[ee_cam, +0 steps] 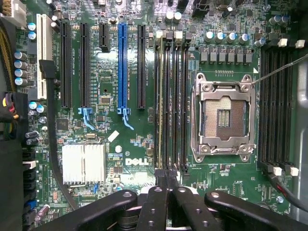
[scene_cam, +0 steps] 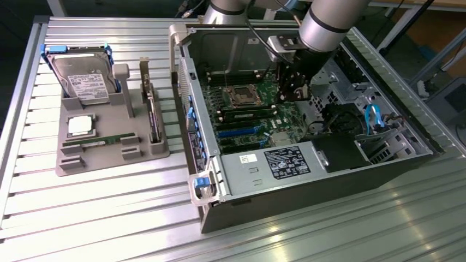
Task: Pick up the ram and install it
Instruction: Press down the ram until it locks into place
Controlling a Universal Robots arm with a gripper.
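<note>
The pincer [ee_cam: 167,177] is closed, its dark fingertips pressed together with nothing visible between them. It sits low inside an open computer case [scene_cam: 240,213], right over the near end of a bank of black memory slots [ee_cam: 173,106] on the green motherboard [ee_cam: 110,72]. In one slot just ahead of the fingertips a thin pale edge runs the slot's length. It looks like a stick [ee_cam: 160,106] seated edge-on, but that is hard to make out.

Just beside those slots lies the empty processor socket [ee_cam: 222,118] in its metal frame, with more black slots beyond it. On the pincer's other side are a ribbed silver heat sink [ee_cam: 84,163] and a row of long card slots, one of them blue [ee_cam: 122,67]. A black cable curves across the board near the heat sink.

Further out, the arm [scene_cam: 328,22] comes down into the case from above and hides part of the board. A labelled power supply [scene_cam: 287,161] fills the case end away from the arm.

The case lies on its side on a ribbed metal bench [scene_cam: 109,218]. Well apart from the pincer, toward the exterior view's left, a grey tray [scene_cam: 109,164] holds a ram [scene_cam: 98,141] standing on its long edge in its holder. The tray also carries a square processor chip [scene_cam: 80,125], a hard drive [scene_cam: 86,79] propped upright, and an expansion card [scene_cam: 150,114] standing on edge.

Past the bench, metal frame posts and a wooden surface are cut off at the edge.
</note>
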